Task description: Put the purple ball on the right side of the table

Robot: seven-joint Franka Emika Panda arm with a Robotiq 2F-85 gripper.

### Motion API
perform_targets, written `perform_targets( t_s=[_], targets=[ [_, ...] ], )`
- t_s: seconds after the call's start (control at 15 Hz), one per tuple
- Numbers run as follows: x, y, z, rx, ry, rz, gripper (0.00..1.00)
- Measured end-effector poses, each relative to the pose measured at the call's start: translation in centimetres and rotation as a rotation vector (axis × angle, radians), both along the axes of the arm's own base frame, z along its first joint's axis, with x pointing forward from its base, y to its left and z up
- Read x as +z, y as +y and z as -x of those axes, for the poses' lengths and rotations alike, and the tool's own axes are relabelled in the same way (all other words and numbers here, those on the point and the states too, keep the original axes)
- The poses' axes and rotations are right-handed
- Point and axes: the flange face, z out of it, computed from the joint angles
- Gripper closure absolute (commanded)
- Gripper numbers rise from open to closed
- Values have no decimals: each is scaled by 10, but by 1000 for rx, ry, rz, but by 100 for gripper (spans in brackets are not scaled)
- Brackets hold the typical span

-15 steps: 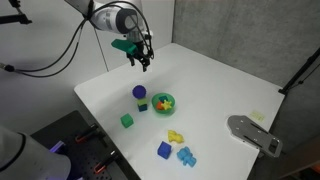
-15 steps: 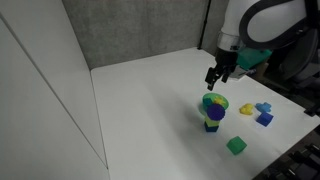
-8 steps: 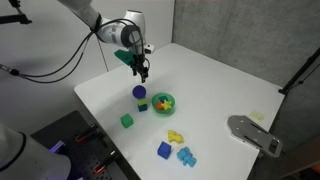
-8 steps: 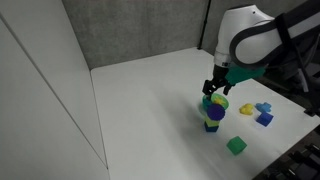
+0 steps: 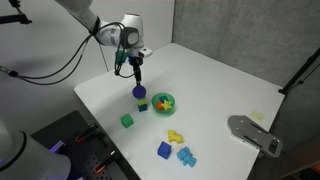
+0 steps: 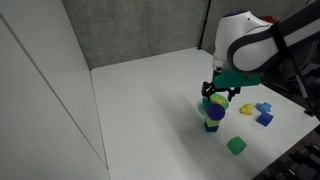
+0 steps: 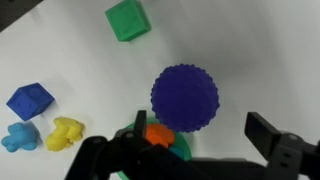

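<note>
The gripper (image 5: 138, 78) hangs with jaws open just above the purple ball (image 7: 185, 97), just beside the green bowl (image 5: 164, 101); the ball seems light and ready to roll, so pinch across its widest middle.

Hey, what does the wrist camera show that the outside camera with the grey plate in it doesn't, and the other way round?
Only the wrist view shows the purple ball's bumpy surface close up, with an orange piece beside it. Only the exterior view shows the robot arm, the grey plate and the whole white table. Both show the ball, the gripper above it, the green cube, the blue cube and the yellow toy.
</note>
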Motion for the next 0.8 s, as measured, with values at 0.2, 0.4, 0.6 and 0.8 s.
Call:
perform_targets(
  t_s=[0.2,0.4,0.6,0.8],
  targets=[
    [-11,-1,3,-86,17,8,0],
    [-26,-5,5,-147,39,13,0],
    [-43,-9,4,-180,37,15,0],
    [-57,-11,2,-192,20,11,0]
  ],
)
